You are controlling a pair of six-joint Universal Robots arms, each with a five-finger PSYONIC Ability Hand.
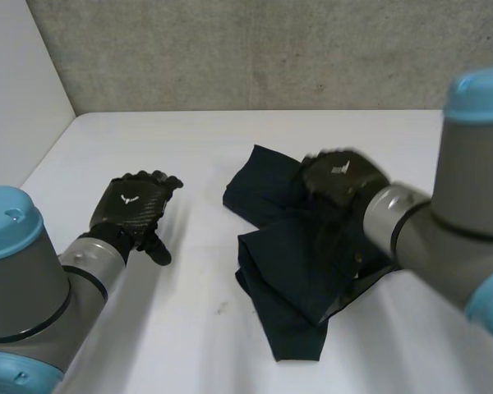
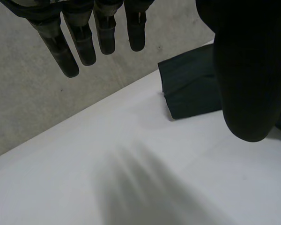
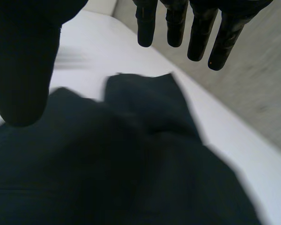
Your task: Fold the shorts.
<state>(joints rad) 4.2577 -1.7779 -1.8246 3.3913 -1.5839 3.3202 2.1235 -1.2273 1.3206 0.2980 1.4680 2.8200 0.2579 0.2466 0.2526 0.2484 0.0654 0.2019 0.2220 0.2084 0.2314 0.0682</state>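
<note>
Dark navy shorts point(image 1: 287, 263) lie crumpled on the white table point(image 1: 189, 148), one part folded over another. My right hand point(image 1: 338, 182) hovers above their far part with straight fingers point(image 3: 203, 28) and holds nothing; beneath the palm the shorts point(image 3: 122, 159) spread out in the right wrist view. My left hand point(image 1: 135, 209) rests over bare table well to the left of the cloth, fingers point(image 2: 84, 37) straight and apart from the thumb point(image 2: 250, 70). One edge of the shorts point(image 2: 189, 84) lies beyond that thumb.
A grey concrete wall point(image 1: 255, 49) stands along the table's far edge. A white side panel point(image 1: 16, 82) closes the far left. Bare tabletop stretches between my left hand and the shorts, and behind the shorts too.
</note>
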